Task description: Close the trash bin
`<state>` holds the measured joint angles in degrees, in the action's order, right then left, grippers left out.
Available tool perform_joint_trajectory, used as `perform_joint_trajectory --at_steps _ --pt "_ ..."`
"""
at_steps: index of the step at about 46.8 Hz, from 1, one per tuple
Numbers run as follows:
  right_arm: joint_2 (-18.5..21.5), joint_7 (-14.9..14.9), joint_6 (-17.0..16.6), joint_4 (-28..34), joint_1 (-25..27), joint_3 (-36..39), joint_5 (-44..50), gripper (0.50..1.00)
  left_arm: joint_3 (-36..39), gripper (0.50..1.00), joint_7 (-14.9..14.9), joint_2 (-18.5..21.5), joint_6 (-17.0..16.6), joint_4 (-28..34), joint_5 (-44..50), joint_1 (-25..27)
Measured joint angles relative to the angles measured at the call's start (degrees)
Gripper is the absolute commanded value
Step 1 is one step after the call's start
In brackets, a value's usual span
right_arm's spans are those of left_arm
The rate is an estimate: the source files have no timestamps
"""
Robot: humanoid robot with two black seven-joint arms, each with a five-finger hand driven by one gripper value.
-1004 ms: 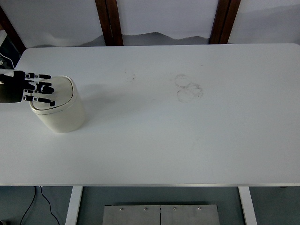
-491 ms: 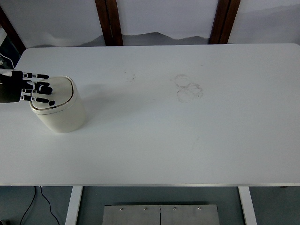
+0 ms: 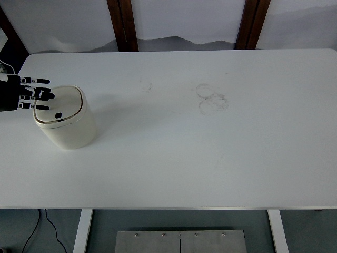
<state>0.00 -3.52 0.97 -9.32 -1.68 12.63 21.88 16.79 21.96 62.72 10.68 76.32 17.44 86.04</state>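
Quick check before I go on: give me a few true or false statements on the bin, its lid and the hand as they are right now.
1. The trash bin stands near the table's left end. True.
2. The bin's lid stands open. False: it lies flat and shut.
3. The left hand grips the bin. False: its fingers are spread at the lid's left edge, holding nothing.
4. Faint ring marks show on the table. True.

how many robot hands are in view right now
1. The left hand is at the table's left edge, fingers spread, beside and partly over the rim of the trash bin. The right hand is out of frame.
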Motion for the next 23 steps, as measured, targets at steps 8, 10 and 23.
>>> perform_joint_trajectory --at_steps 8,10,23 --pt "0.0 0.0 0.0 0.0 0.0 0.01 0.0 0.995 0.0 1.0 0.0 -1.11 0.18 0.01 -0.04 2.82" --pt "0.0 0.01 0.0 0.0 0.0 0.0 0.0 0.995 0.0 1.0 0.0 -1.68 0.21 -0.02 -0.03 3.23" --pt "0.0 0.0 0.0 0.0 0.0 0.01 0.0 0.995 0.0 1.0 0.0 -2.86 0.03 0.1 -0.04 3.25"
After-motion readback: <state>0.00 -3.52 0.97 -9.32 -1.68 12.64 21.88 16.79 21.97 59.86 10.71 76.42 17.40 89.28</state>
